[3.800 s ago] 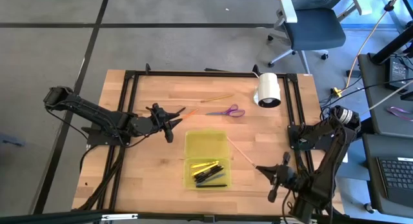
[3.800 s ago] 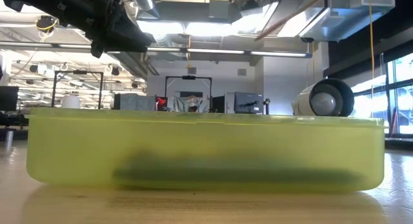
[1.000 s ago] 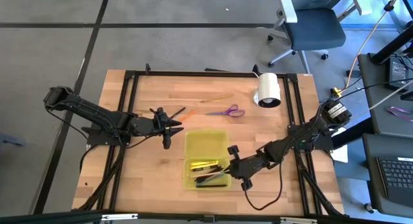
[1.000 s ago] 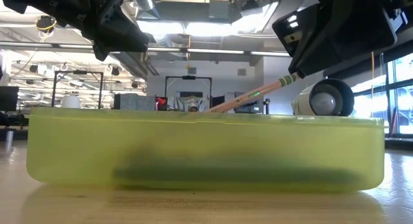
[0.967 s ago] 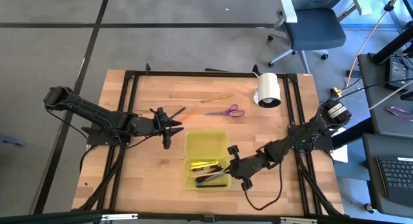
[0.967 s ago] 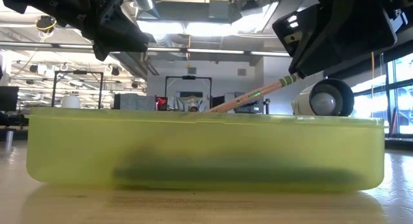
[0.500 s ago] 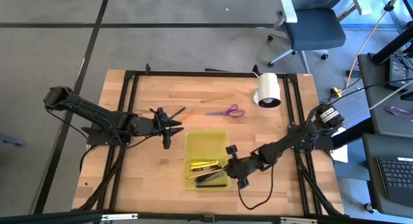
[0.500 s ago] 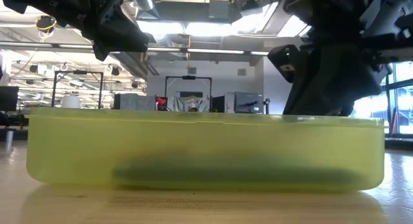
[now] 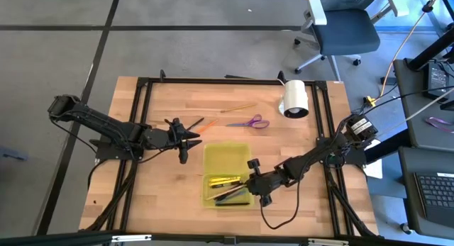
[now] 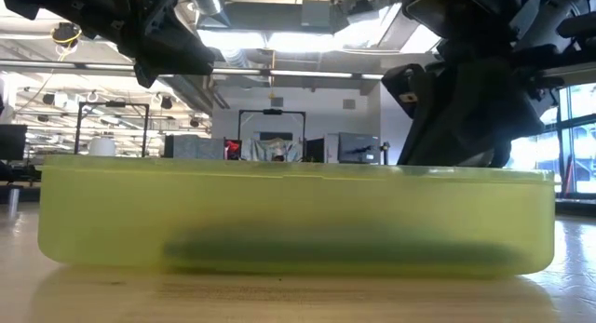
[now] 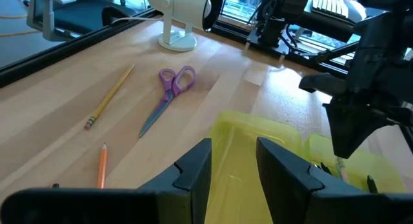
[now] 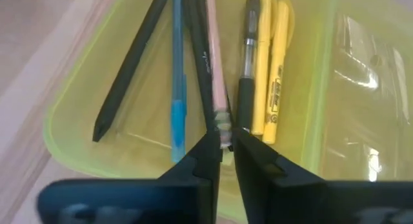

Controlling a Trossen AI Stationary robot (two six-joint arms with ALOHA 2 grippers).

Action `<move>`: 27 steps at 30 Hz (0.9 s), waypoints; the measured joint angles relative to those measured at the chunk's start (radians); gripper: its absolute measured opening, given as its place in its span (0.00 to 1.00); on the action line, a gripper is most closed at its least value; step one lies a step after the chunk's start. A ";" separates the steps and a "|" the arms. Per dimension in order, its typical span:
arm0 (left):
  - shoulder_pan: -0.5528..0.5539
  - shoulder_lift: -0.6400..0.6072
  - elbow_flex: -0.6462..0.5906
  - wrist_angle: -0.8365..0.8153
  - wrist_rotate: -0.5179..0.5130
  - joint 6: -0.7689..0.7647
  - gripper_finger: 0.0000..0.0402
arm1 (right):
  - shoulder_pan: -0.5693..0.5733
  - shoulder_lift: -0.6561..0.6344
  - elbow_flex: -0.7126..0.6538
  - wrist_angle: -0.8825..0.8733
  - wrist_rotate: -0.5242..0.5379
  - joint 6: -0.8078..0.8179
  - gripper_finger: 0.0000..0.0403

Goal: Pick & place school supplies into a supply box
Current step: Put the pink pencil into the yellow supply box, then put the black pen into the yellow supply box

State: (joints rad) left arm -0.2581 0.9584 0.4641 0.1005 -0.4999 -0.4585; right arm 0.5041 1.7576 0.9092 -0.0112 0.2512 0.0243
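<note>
Right claw clenched on wood-coloured pencil, tip low inside translucent yellow-green plastic supply box w/ other pens; release flat, lift straight; left claw parted, empty, nr orange pencil on desk.

Right hand dips behind the supply box.

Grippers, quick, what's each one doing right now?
Left gripper: open, empty, beside the supply box.
Right gripper: shut on the wood-coloured pencil, inside the box.
</note>
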 joint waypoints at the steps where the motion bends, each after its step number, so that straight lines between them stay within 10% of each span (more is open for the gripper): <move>1: 0.000 0.000 0.000 0.000 0.000 0.000 0.29 | 0.000 0.000 0.000 0.001 -0.005 0.001 0.15; 13: 0.024 0.000 0.006 -0.010 -0.032 -0.010 0.29 | 0.000 -0.076 0.005 -0.008 -0.026 0.259 0.36; 27: 0.493 0.120 0.091 -0.345 0.215 -0.220 0.29 | 0.002 -0.432 -0.211 -0.028 -0.158 0.438 0.36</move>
State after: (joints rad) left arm 0.2351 1.0783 0.5549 -0.2441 -0.2847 -0.6785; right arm 0.5060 1.3257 0.6985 -0.0392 0.0932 0.4619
